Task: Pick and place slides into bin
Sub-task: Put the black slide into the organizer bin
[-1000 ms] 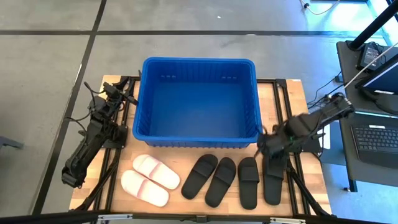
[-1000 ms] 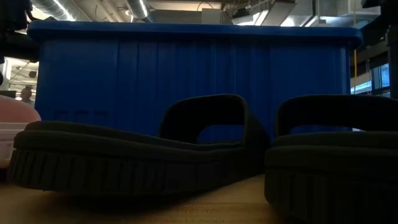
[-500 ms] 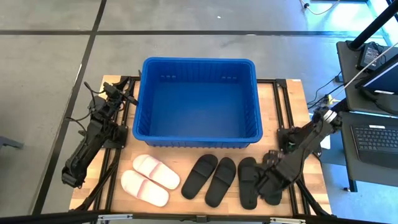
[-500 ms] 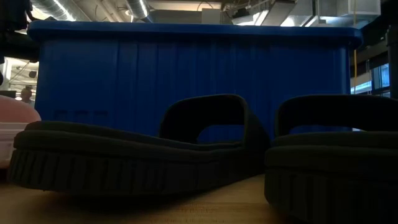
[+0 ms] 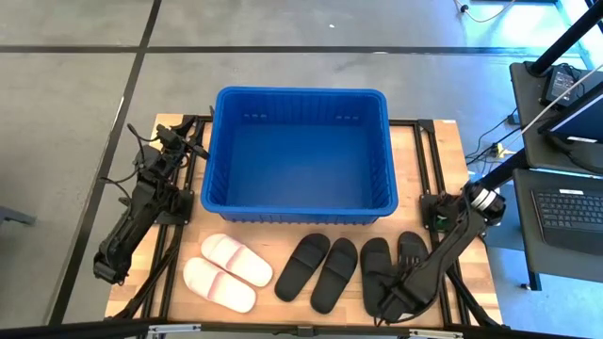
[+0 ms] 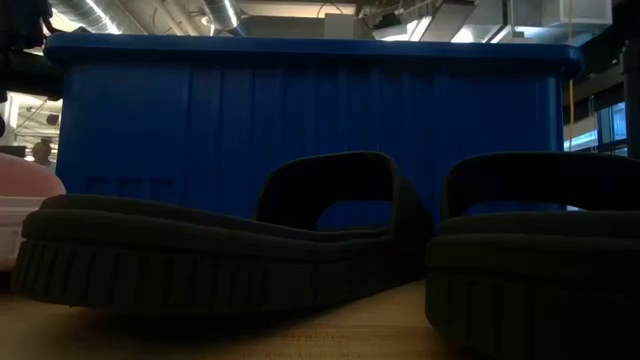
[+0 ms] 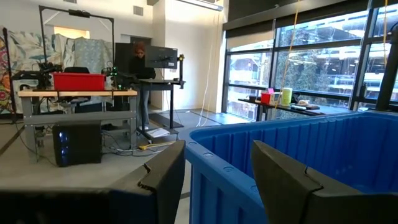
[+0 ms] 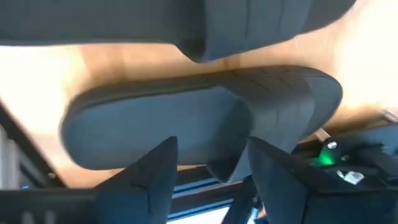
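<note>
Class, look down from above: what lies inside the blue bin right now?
The bin shows only its bare blue floor; no slide is inside. All six slides lie on the table in front of it. Nothing hides the interior.

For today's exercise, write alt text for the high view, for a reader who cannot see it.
Seen from above, the right gripper hangs low over the rightmost black slides at the wooden table's front edge. An empty blue bin sits behind six slides: two white, four black. The left arm waits at the left side.
</note>
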`<action>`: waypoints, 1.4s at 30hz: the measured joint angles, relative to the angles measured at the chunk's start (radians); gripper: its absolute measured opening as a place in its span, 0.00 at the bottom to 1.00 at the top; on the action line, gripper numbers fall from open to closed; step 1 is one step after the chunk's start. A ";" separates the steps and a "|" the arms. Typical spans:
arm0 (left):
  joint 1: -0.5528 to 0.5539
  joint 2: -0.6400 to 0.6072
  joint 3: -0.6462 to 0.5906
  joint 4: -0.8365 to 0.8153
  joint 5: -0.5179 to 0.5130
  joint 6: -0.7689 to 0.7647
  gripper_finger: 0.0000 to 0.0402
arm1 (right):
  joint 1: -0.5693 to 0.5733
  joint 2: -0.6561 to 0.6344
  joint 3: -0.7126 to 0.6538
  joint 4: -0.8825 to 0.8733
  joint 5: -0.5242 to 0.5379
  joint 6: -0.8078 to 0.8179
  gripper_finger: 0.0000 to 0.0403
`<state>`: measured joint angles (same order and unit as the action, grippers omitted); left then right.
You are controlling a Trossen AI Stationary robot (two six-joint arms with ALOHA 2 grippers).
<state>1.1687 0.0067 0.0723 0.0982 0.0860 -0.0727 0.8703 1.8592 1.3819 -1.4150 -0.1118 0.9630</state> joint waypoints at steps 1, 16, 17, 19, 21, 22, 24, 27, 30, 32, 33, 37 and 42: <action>0.000 0.000 0.000 0.000 0.000 0.000 0.44 | 0.000 0.007 0.000 -0.020 -0.001 0.003 0.54; 0.000 0.001 -0.001 -0.009 -0.157 0.011 0.44 | 0.000 0.029 0.000 0.033 0.027 0.239 0.71; 0.000 0.001 -0.001 -0.009 -0.173 0.011 0.44 | 0.000 0.029 0.000 0.052 0.021 0.236 0.71; 0.000 0.001 -0.001 -0.008 -0.202 0.011 0.44 | 0.000 0.029 0.000 0.098 0.017 0.223 0.71; 0.000 0.001 -0.001 -0.006 -0.227 0.011 0.44 | 0.001 0.029 0.000 0.124 0.024 0.208 0.71; 0.000 0.001 -0.001 -0.005 -0.235 0.010 0.44 | 0.002 0.029 0.000 0.128 0.024 0.210 0.71; 0.000 0.001 -0.001 -0.004 -0.241 0.008 0.44 | 0.003 0.029 0.000 0.143 0.024 0.210 0.71; 0.000 0.001 -0.001 -0.004 -0.242 0.004 0.44 | 0.004 0.029 0.000 0.124 0.019 0.213 0.71; 0.000 0.001 -0.001 -0.003 -0.242 0.004 0.44 | 0.004 0.029 0.000 0.061 0.014 0.239 0.71; 0.000 0.001 -0.001 -0.004 -0.242 0.003 0.44 | 0.004 0.029 0.000 0.012 0.013 0.261 0.71; 0.000 0.001 -0.001 -0.006 -0.242 0.003 0.44 | 0.005 0.029 0.000 -0.005 0.013 0.262 0.71; 0.000 0.001 -0.001 -0.031 -0.241 -0.007 0.44 | 0.020 0.029 -0.002 -0.013 0.014 0.263 0.71; 0.000 0.000 -0.001 -0.090 -0.241 -0.029 0.44 | 0.056 0.029 -0.042 -0.004 0.014 0.265 0.71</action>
<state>1.1687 0.0071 0.0711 0.0079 -0.1555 -0.1021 0.9265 1.8879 1.3398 -1.4187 -0.0978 1.2282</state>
